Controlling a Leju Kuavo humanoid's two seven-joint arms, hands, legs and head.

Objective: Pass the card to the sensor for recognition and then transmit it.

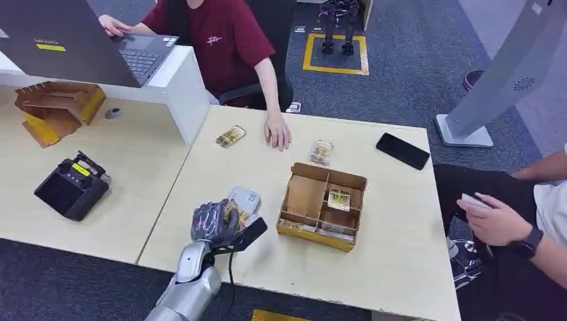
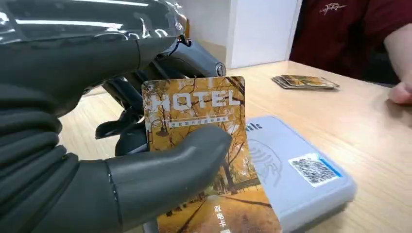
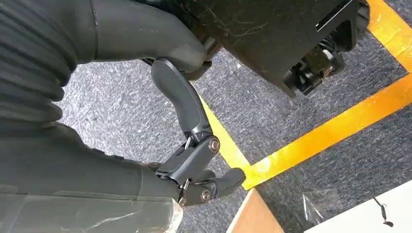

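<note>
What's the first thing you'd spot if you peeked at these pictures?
The robot's left hand holding an orange HOTEL card just over a pale card reader near the table's front edge. Next, a wooden sorting box with more cards sits mid-table, and a person's hand rests beyond it.

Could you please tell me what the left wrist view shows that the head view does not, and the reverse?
The left wrist view alone shows the HOTEL print on the card. The head view alone shows the wooden box, the black phone and a laptop. Both share the left hand holding the card over the grey reader.
</note>
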